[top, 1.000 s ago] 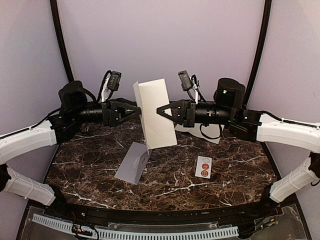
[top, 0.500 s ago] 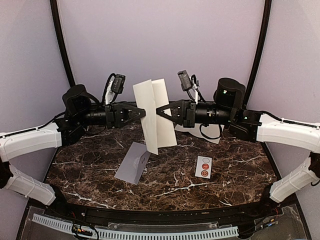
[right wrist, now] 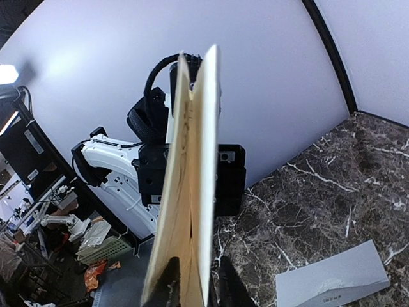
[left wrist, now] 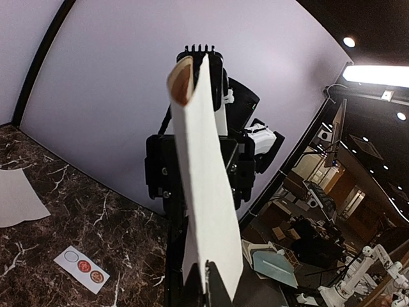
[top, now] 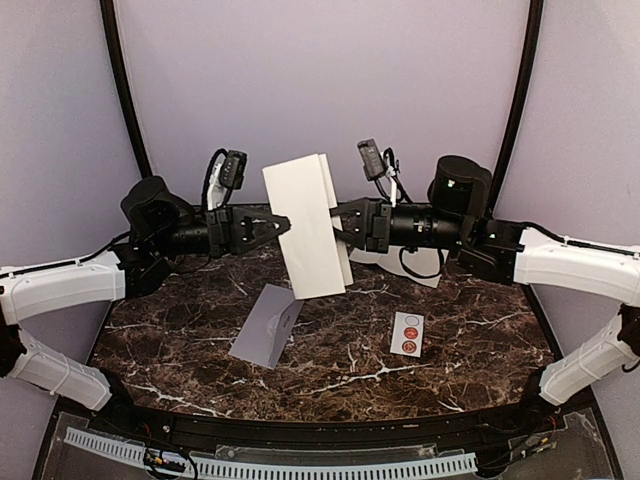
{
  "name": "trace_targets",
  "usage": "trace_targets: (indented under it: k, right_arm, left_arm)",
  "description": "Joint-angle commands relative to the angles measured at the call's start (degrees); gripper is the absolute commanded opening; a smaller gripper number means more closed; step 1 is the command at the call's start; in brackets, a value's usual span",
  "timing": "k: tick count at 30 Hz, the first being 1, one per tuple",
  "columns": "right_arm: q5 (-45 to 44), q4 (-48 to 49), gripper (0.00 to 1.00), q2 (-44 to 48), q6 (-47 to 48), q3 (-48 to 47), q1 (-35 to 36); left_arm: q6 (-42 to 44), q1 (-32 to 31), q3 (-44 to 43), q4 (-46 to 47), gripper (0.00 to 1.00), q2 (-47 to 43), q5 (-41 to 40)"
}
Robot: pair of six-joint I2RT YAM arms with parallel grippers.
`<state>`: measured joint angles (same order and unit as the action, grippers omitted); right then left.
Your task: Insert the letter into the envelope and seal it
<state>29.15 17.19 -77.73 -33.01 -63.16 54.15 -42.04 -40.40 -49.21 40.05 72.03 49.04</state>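
The letter [top: 305, 225], a folded white sheet, hangs upright in the air above the back of the table. My left gripper [top: 285, 222] is shut on its left edge; in the left wrist view the letter [left wrist: 208, 192] rises edge-on out of the closed gripper [left wrist: 214, 275]. My right gripper [top: 340, 220] stands at the opposite edge. In the right wrist view its fingers flank the letter [right wrist: 188, 179], the gripper [right wrist: 195, 281] slightly open, with a thin gap on the right side. The grey-lavender envelope [top: 268, 325] lies on the marble below, also seen as the envelope [right wrist: 345, 278].
A white sticker strip [top: 407, 333] with round seals lies right of the envelope, seen too as the strip [left wrist: 82, 268]. Another white sheet [top: 425, 268] lies under the right arm at the back. A dark marble table [top: 180, 330] with purple walls around it.
My left gripper shut on the letter's left edge. The right jaws, shut on the letter before, have eased apart. The letter swung to face the top camera more.
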Motion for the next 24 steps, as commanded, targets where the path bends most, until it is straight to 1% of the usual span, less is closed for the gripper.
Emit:
trace_targets:
  k: [1,7,12,19,24]
  right_arm:
    - [-0.26,2.44,0.28,1.17,-1.09,0.83,0.51]
    - [-0.55,4.28,0.55,1.86,-4.39,5.69,0.85]
    - [-0.29,8.3,0.71,1.06,-7.04,8.43,1.83]
    - [-0.51,10.18,0.83,-1.47,-7.43,7.71,3.38]
    - [-2.76,10.35,0.86,-3.26,-7.44,7.78,3.99]
  left_arm:
    - [-2.93,-0.27,1.35,7.58,0.0,-0.96,-0.65]
    - [-5.79,-0.29,2.25,13.81,0.0,-1.61,-4.04]
    - [-5.79,-0.29,2.71,15.09,0.0,-2.26,-6.25]
    - [-5.46,-0.29,4.18,15.81,0.0,-3.44,-9.59]
    - [-5.93,-0.29,4.96,16.8,0.0,-4.29,-11.28]
